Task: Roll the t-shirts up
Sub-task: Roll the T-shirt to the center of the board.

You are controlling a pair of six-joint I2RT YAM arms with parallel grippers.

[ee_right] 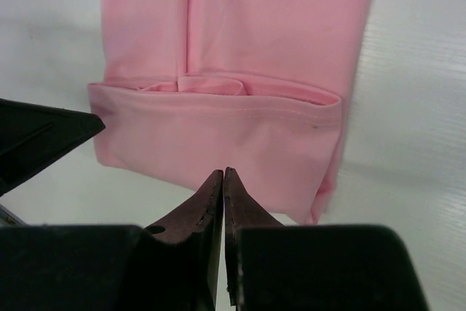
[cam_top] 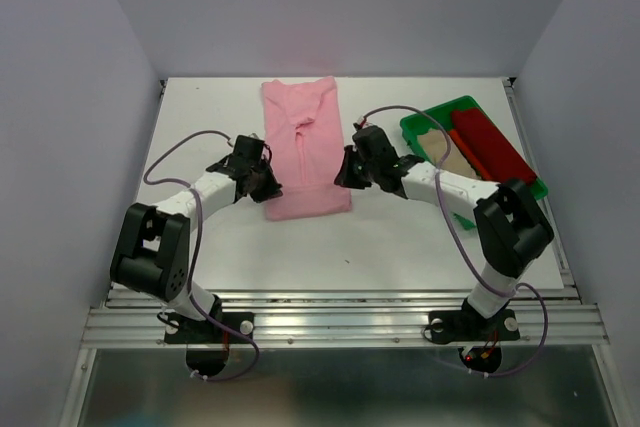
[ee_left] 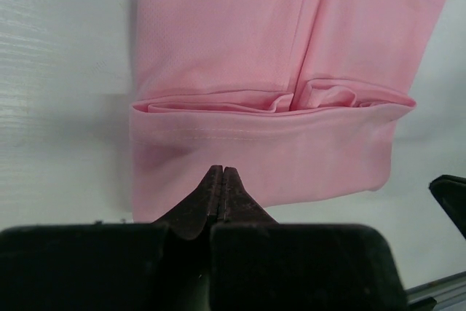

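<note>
Left fingers, right fingers tight together at pink t-shirt hem fold; green tray overhead only.

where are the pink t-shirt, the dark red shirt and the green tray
pink t-shirt [cam_top: 303, 152], top view, middle of the cloth
dark red shirt [cam_top: 492, 145], top view, its middle
green tray [cam_top: 435, 110], top view, far rim

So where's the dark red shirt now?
Top view: the dark red shirt lies in the green tray at the table's right, beside the beige shirt.
</note>
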